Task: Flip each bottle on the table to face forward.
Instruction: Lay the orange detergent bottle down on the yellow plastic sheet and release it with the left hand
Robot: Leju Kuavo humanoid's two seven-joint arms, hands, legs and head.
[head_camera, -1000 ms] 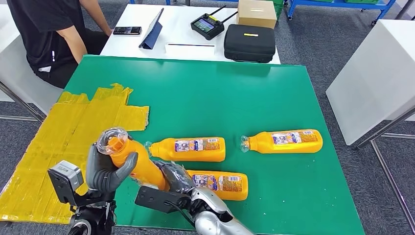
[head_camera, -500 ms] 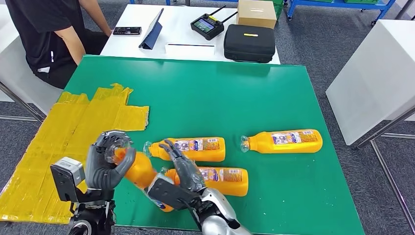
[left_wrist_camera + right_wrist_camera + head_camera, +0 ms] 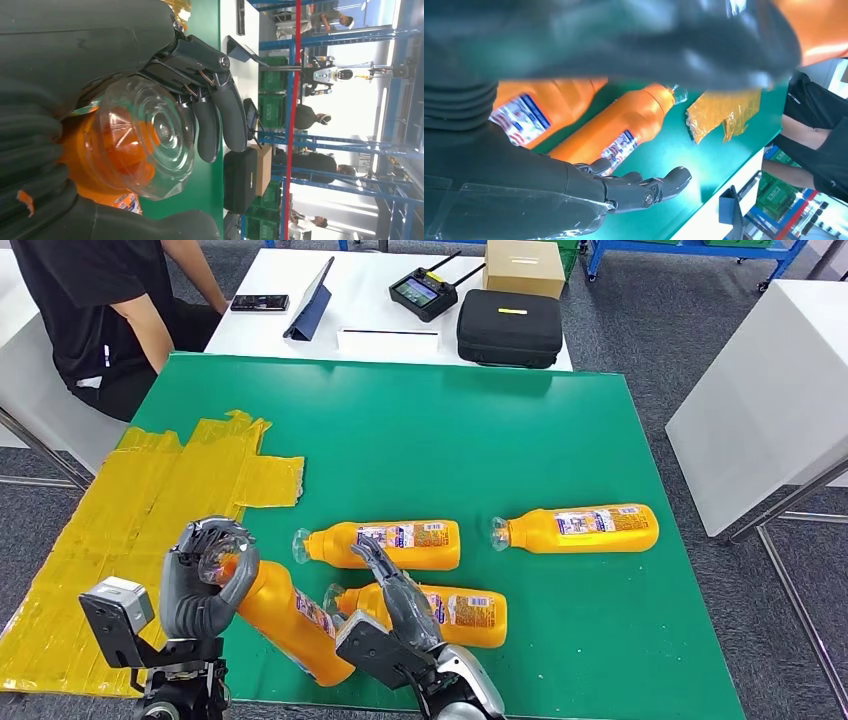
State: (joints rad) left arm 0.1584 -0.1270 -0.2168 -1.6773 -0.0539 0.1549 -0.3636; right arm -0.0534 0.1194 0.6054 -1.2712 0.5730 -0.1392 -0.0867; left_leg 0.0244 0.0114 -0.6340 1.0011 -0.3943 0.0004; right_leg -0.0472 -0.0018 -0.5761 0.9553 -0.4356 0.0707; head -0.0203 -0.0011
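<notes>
Near the table's front edge, your left hand grips an orange-filled bottle; your right hand hovers with fingers spread, holding nothing.

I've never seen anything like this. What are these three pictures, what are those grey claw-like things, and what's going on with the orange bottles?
All three pictures show one moment, from cameras on a humanoid robot. The wide one looks down from its head; the other two sit at its wrists, so they come out turned and very close.

The grey things are its two hands. The left hand grips an orange bottle around its neck, near the clear cap you see up close in the left wrist view. The right hand holds nothing, fingers spread, above another bottle.

That bottle and two more, one in the middle and one farther right, lie on their sides on the green table. Yellow tape covers its left part. A person sits at the far left corner.
</notes>
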